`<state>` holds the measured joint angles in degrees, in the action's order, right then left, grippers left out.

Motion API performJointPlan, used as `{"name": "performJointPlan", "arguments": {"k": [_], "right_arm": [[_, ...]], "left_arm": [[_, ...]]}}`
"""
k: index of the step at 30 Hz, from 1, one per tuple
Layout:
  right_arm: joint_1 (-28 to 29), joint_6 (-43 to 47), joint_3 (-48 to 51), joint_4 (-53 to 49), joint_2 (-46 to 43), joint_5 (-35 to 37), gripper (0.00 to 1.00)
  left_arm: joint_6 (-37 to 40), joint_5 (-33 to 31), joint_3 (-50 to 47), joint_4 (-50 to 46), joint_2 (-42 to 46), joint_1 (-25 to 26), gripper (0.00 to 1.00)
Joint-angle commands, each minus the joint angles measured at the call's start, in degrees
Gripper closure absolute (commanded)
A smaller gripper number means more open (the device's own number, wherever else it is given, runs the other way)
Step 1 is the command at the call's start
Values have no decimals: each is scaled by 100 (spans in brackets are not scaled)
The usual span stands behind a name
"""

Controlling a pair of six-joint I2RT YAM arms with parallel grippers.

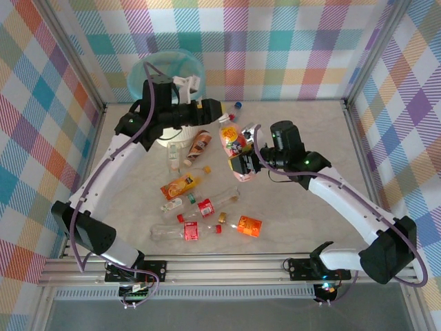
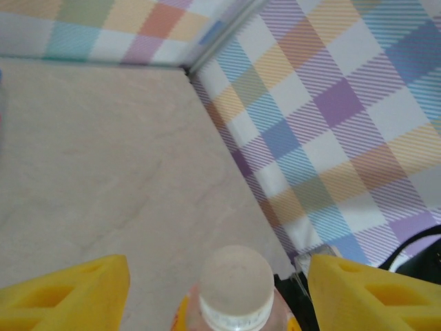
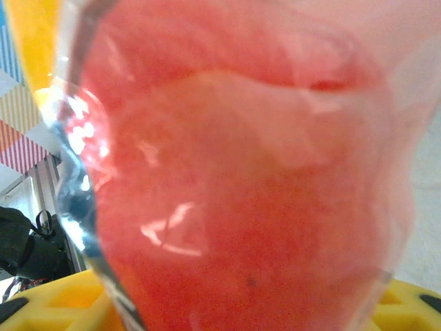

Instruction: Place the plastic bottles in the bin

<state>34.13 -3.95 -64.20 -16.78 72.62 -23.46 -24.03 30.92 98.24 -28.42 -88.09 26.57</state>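
Right gripper (image 1: 238, 153) clamped on red-labelled bottle (image 1: 233, 140), lifted off table (image 1: 303, 214), right of bin (image 1: 165, 72); label pressed against lens in right wrist view (image 3: 234, 179). Left gripper (image 1: 207, 109) closing on white-capped bottle (image 2: 236, 288) between yellow fingers (image 2: 65, 296), just right of bin. Loose bottles (image 1: 185, 185) scattered on table in front of bin.

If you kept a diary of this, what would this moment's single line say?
left gripper: around white-capped bottle | right gripper: holding pink-labelled bottle | bin: far left | other bottles: lying on table
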Motion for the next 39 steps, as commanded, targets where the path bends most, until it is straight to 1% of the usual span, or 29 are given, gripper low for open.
{"name": "performJointPlan", "arguments": {"k": [1,5,8,12,15,16,17,18,19,20,22,23,26,28,30,34,36,39], "right_arm": [[49,197,68,350,-127,-210,44],[81,198,83,452,-188,-218,44],[94,218,126,518,-222,-238,43],[102,219,114,487,-230,-207,41],[116,202,105,473,-239,-184,39],[119,187,86,471,-244,-170,38],[128,167,60,465,-248,-143,36],[129,128,20,464,-249,-103,32],[138,78,-38,451,-242,-11,27],[138,18,-94,433,-232,95,20],[138,-107,-296,357,-197,348,5],[146,-132,-407,335,-179,443,0],[146,-211,-674,267,-136,816,0],[147,-248,-861,228,-100,1065,0],[148,-276,-1005,207,-60,1221,0],[147,-290,-1232,250,86,1258,0],[147,-321,-1331,243,183,1248,0],[151,-434,-1490,227,365,1231,0]], "left_arm": [[-28,449,260,-82,-109,127,33],[78,446,310,-294,-155,198,40],[92,472,301,-321,-164,209,51],[101,493,326,-288,-173,209,70],[84,451,384,-291,-164,209,73],[87,402,418,-302,-156,209,74],[83,330,453,-325,-143,206,78],[92,222,496,-345,-123,209,84],[109,55,552,-377,-104,209,93],[127,-128,598,-404,-75,204,100],[215,-603,759,-491,-12,185,100],[302,-787,881,-521,17,147,100],[583,-1329,1328,-614,47,-31,100],[844,-1809,1766,-726,1,-205,100],[1058,-2159,2172,-798,-115,-416,100],[1418,-2607,3153,-999,-583,-929,100],[1575,-2946,3662,-1049,-860,-1117,100],[1807,-3197,4380,-1062,-1344,-1364,100]]}}
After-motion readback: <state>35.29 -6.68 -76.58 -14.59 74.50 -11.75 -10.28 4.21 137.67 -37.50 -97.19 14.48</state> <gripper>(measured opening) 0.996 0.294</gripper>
